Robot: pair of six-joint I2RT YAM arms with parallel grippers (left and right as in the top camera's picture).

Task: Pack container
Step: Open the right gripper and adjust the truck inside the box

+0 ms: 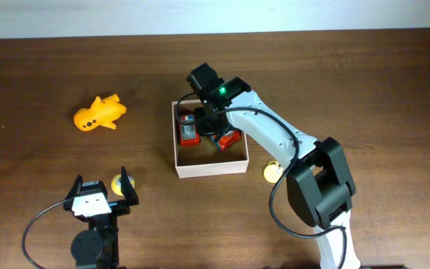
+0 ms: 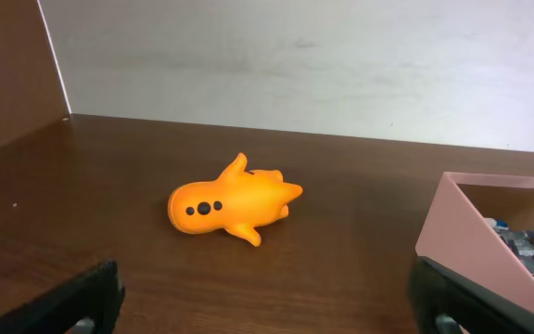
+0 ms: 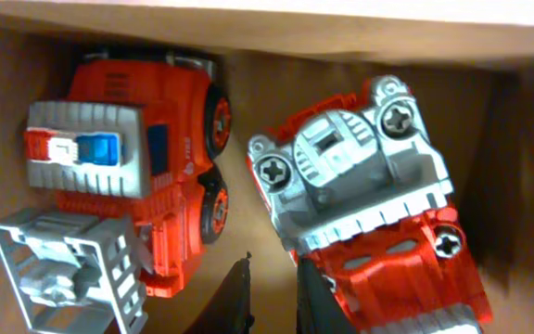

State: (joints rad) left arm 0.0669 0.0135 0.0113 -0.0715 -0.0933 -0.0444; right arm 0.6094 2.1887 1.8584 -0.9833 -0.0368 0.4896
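From above, the small square shallow container (image 1: 211, 169), with thin white walls and a brown cardboard inside, sits near the middle of the dark brown wooden table (image 1: 364, 82). A red-and-grey plastic toy truck (image 1: 189, 133) and a second red-and-grey truck (image 1: 228, 139) lie inside it, side by side. The right hand (image 1: 212, 123) reaches down into the container above them. An orange rounded plastic toy (image 1: 99, 113) lies well apart from the container. The left hand (image 1: 101, 190) is at the table's near edge, with a small yellow round piece (image 1: 118, 185) just beside one finger. The left wrist view shows that hand released, its fingers wide apart with nothing between them. The orange toy is ahead and a container corner is at the side. In the right wrist view the dark fingers (image 3: 239, 299) are clenched almost together on nothing, over the gap between the trucks. The second truck lies underside up.
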